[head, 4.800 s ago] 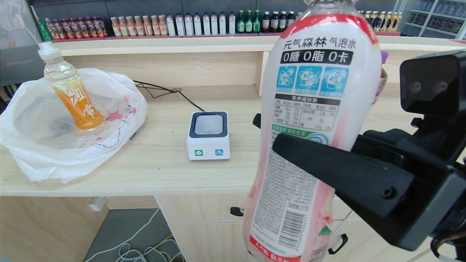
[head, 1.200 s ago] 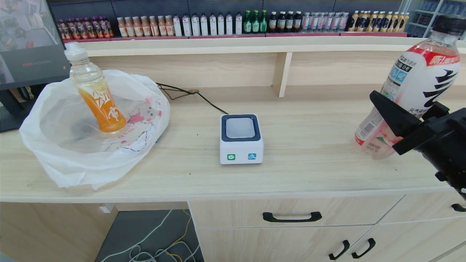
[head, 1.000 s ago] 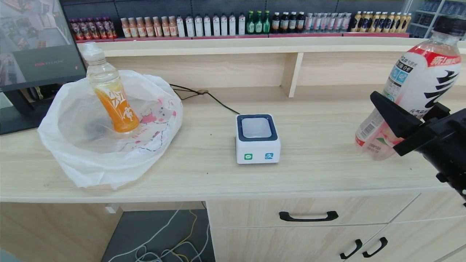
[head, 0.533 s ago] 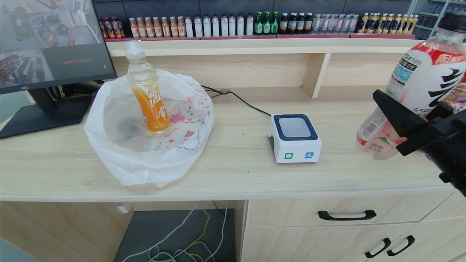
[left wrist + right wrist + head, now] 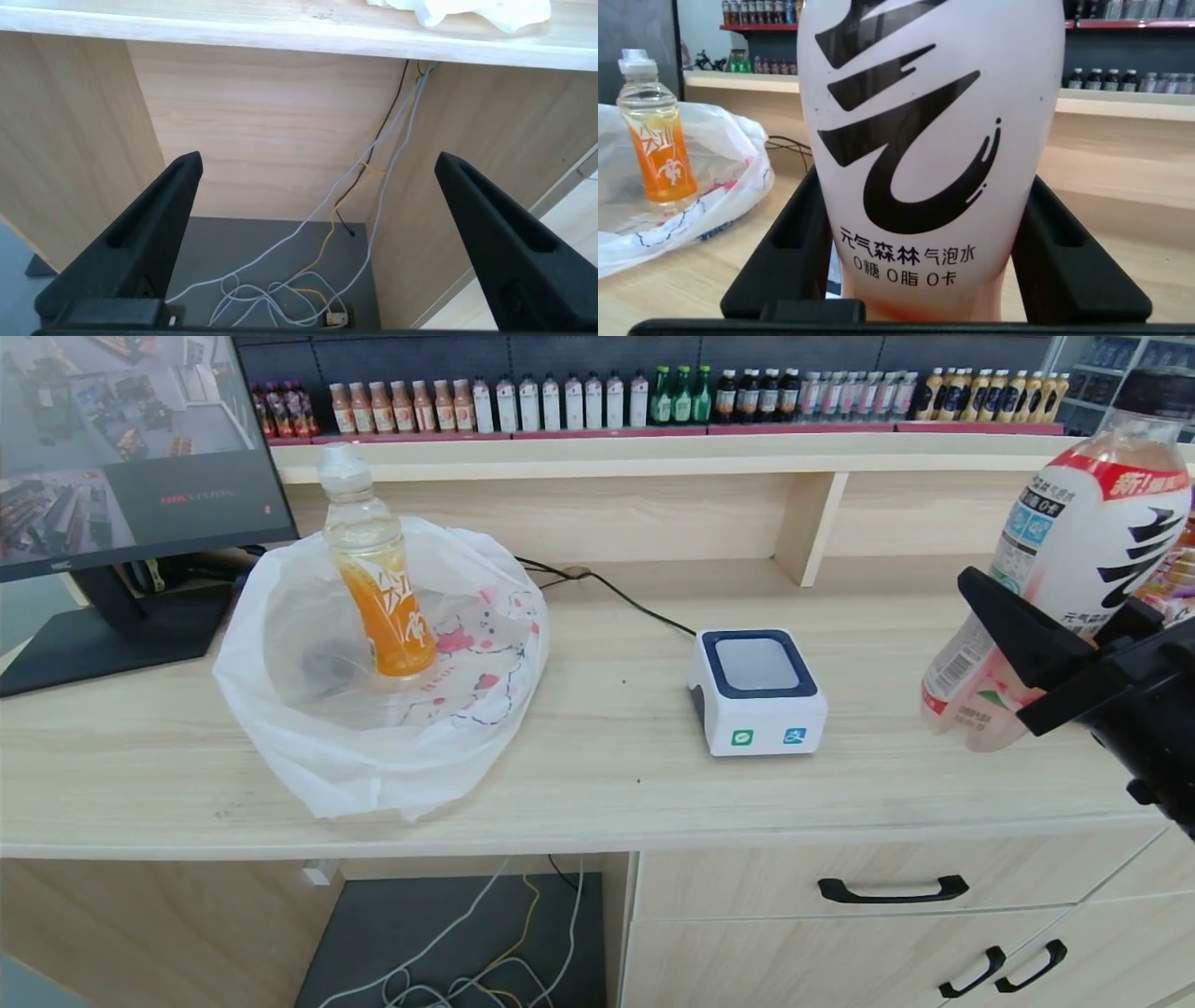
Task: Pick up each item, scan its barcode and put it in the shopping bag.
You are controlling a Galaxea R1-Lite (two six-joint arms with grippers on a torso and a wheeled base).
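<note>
My right gripper (image 5: 1050, 649) is shut on a pink-and-white sparkling water bottle (image 5: 1064, 560), held tilted above the counter's right end, its barcode facing down and left. The same bottle (image 5: 929, 140) stands between the right gripper's fingers (image 5: 775, 252) in the right wrist view. The white barcode scanner (image 5: 758, 691) sits on the counter, left of the bottle. Farther left lies the white shopping bag (image 5: 308, 709), open, with an orange drink bottle (image 5: 373, 569) standing in it. My left gripper (image 5: 322, 243) hangs open below the counter edge, facing cables on the floor.
A monitor (image 5: 131, 439) stands at the counter's far left behind the bag. A cable (image 5: 607, 593) runs from the scanner to the back wall. Shelves of bottles (image 5: 653, 397) line the back. Drawers with black handles (image 5: 892, 891) are under the counter.
The head camera has swung left since the earliest frame, bringing the monitor into view. The bottle was close before the camera 4.8 s ago; it has since moved away to the right, and lately hardly moved.
</note>
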